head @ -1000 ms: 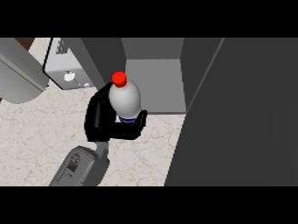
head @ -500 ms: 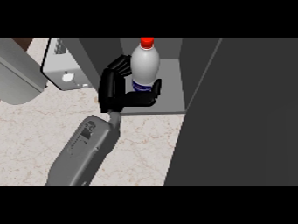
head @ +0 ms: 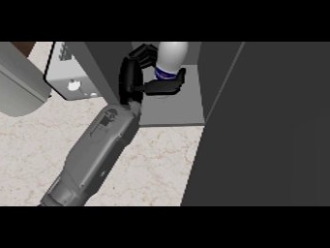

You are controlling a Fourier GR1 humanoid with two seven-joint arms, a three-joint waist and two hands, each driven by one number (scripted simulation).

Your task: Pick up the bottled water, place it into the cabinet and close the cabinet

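The bottled water is a white bottle with a blue label band. It stands upright inside the open grey cabinet, over the shelf floor, and its cap is cut off by the view's top. My left hand is shut on the bottle, with the palm at its left, the fingers curled round the far side and the thumb across the near side. I cannot tell whether the bottle's base touches the shelf. The right hand does not show.
The open cabinet door is a large dark panel filling the right of the view. A white box with a knob stands left of the cabinet, and a big light grey rounded object lies further left. Marbled counter spreads below.
My left hand has carried the bottle from above the counter's edge up and away into the cabinet opening. The forearm has stretched out after it.
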